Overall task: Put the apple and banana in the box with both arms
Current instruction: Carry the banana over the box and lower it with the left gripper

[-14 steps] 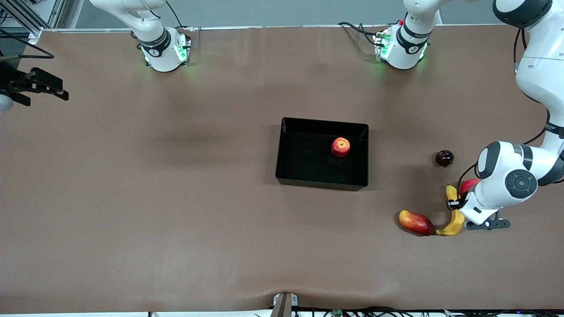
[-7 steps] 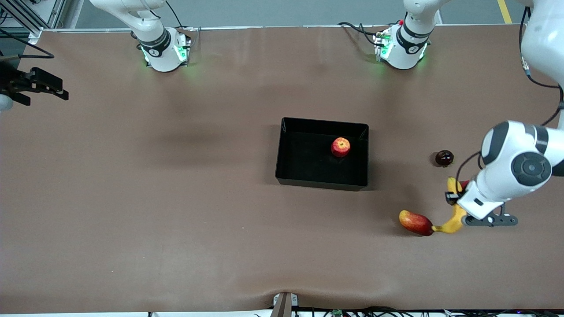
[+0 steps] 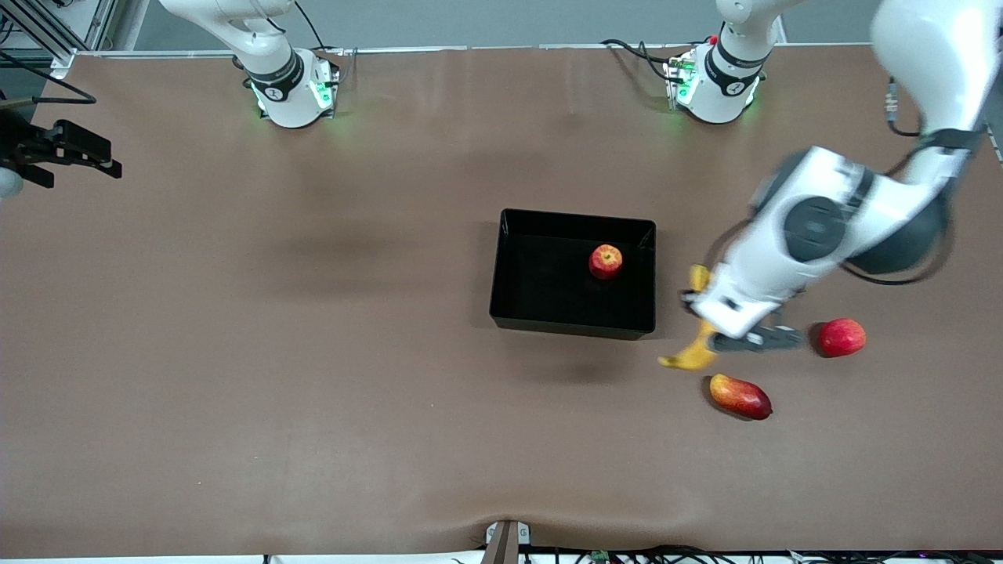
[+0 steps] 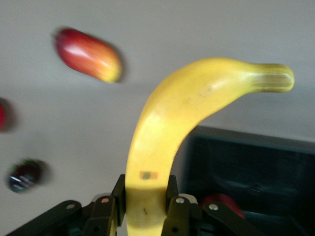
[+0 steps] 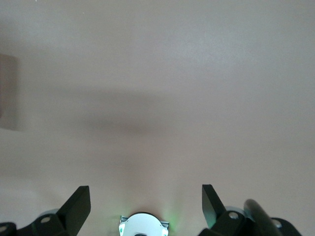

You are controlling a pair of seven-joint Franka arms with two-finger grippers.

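The apple (image 3: 606, 261) lies in the black box (image 3: 541, 290) at the middle of the table, toward the left arm's end of it. My left gripper (image 3: 701, 323) is shut on the yellow banana (image 3: 691, 354) and holds it in the air over the table, just beside the box's end wall. In the left wrist view the banana (image 4: 172, 128) stands clamped between the fingers (image 4: 109, 206), curving up over the box's rim (image 4: 256, 147). My right gripper (image 3: 74, 149) waits open at the right arm's end of the table, nothing between its fingers (image 5: 78, 206).
A red-and-yellow mango-like fruit (image 3: 740, 395) lies nearer the front camera than the held banana. A smooth red round fruit (image 3: 842, 337) sits toward the left arm's end of the table. A dark round fruit (image 4: 24, 174) shows in the left wrist view.
The left arm has lifted the banana off the table beside the mango-like fruit and carried it toward the box. The red round fruit is now uncovered. The right arm has not moved.
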